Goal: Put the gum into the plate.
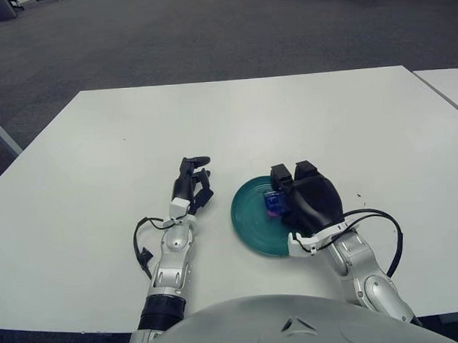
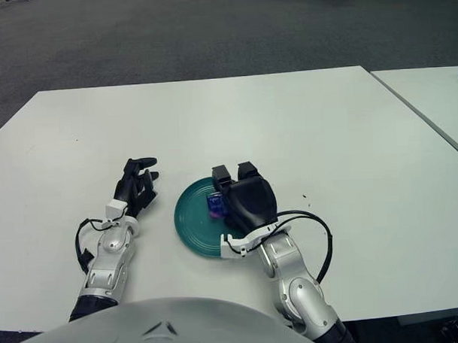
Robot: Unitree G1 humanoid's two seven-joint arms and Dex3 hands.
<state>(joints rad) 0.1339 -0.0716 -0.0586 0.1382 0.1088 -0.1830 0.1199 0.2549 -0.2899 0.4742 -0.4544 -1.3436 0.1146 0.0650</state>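
Fingers of the right hand curl around the gum, a small blue and purple pack, clamping it from the side away from the robot while the dark back of the hand covers most of it. Only the pack's left end shows past the knuckles. The hand sits over the right half of the plate, a round teal dish near the table's front edge, and the gum is held above the plate's inner part, just right of its centre. Whether the pack already touches the plate's surface cannot be told, since the hand hides its underside. The right forearm runs back from the plate's right rim toward the robot, with a black cable looping out beside the wrist.

Left of the plate, just beside its rim but not touching it, shows the left hand, palm turned inward, its dark fingers loosely bent and a little apart, holding nothing. Its forearm stretches back toward the robot, with another black cable looped at the wrist. Both plate and arms are on a white table.
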